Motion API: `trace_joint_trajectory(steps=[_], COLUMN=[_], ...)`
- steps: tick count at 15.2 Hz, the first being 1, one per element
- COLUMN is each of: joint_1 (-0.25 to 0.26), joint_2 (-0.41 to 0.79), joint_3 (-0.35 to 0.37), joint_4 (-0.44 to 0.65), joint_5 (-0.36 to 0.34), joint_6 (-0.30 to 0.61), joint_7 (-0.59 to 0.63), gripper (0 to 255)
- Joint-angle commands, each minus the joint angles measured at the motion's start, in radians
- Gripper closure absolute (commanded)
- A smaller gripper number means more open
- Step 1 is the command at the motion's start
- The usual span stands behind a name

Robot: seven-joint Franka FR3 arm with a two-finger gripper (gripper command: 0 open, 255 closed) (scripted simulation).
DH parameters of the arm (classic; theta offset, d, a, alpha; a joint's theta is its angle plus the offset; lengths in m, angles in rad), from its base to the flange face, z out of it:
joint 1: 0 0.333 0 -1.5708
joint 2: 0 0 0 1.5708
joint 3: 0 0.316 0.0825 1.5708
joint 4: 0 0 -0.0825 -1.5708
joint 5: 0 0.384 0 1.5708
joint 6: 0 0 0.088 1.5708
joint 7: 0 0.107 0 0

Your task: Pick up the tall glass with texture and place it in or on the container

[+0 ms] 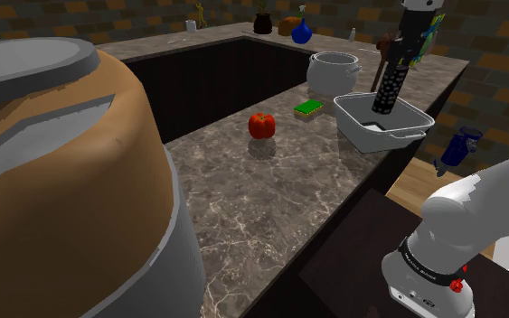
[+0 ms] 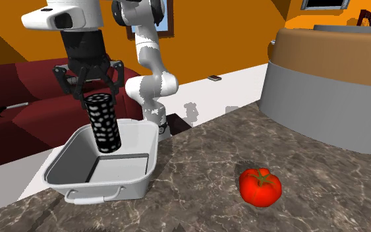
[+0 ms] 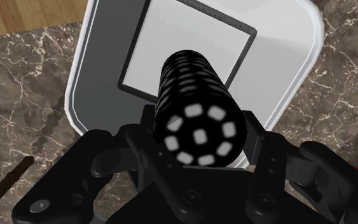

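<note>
Above the white container point(image 2: 145, 173), the black gripper point(image 2: 99, 95) clasps the top of a dark, pale-spotted tall glass point(image 2: 105, 125), jaws closed on it, its base below the rim.

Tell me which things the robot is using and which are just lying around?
For the job: pincer, tall spotted glass held in it, white container below it.
Just lying about: red tomato, green sponge, white pot, blue vase.
</note>
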Motion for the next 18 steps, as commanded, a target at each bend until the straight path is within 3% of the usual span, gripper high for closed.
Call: trace_joint_trajectory(steps=[1,4,5,10,14,18], joint_1=[0.0,0.0,0.0,0.0,0.006,0.006], joint_2=[0.0,0.0,0.0,0.0,0.035,0.035], joint_3=[0.0,0.0,0.0,0.0,0.005,0.005], joint_4=[-0.001,-0.001,-0.001,-0.001,0.16,0.16], joint_5=[0.0,0.0,0.0,0.0,0.011,0.011], joint_6=[0.001,0.001,0.001,0.001,-0.125,-0.125], joint_7=[0.0,0.0,0.0,0.0,-0.009,-0.009], gripper=[255,255,0,0,0,0])
